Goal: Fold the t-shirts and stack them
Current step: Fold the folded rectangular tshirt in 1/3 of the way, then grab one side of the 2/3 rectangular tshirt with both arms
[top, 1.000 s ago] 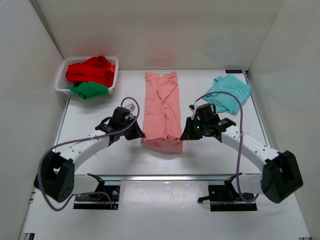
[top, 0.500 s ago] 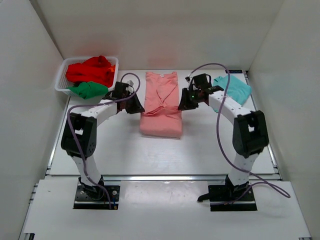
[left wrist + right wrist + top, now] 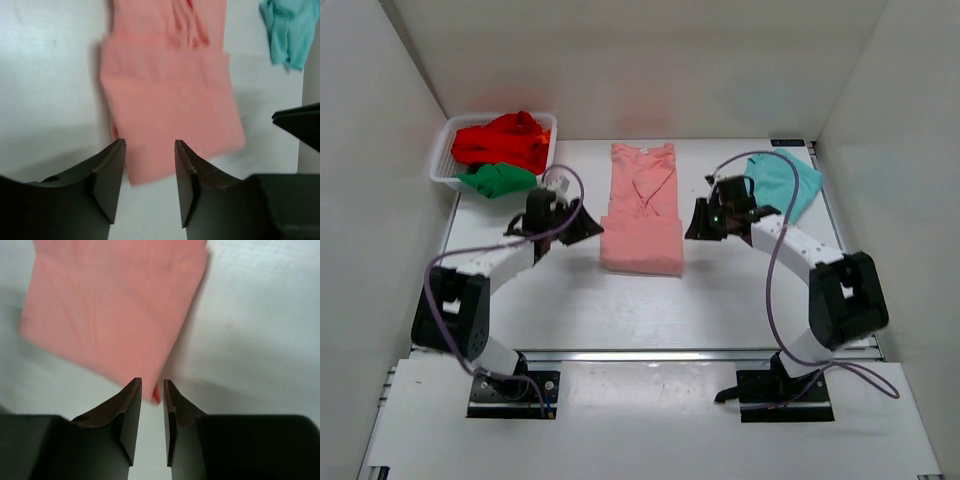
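Observation:
The salmon-pink t-shirt lies in the middle of the table, its lower part doubled up to about the shirt's middle. My left gripper hovers just off the shirt's left edge. In the left wrist view its jaws stand open, nothing between them, the pink shirt just beyond. My right gripper is beside the right edge. Its jaws are a narrow gap apart, with a corner of the pink shirt showing just past the tips, not pinched. A light teal t-shirt lies crumpled at the back right.
A white mesh basket at the back left holds a red t-shirt and a green t-shirt. White walls close in the table on three sides. Bare table runs along the near side in front of the pink shirt.
Both grippers carried the pink shirt's near hem away from the bases, doubling it over, then let go. They have drawn back to the shirt's sides, and the left jaws opened wide.

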Robot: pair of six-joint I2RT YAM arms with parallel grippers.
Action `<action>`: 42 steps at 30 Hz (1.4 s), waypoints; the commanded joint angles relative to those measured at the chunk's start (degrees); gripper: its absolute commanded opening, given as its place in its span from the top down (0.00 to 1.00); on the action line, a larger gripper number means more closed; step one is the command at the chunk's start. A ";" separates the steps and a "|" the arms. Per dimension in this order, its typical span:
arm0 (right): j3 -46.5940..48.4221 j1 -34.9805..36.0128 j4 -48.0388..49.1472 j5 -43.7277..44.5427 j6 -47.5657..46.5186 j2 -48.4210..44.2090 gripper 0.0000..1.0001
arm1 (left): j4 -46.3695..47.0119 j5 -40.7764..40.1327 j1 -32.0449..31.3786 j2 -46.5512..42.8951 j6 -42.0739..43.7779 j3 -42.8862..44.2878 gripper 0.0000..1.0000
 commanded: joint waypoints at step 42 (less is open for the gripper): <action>-27.20 3.76 33.15 -13.56 9.41 0.08 0.83 | 36.46 -4.00 -9.80 3.95 -7.33 -21.85 0.77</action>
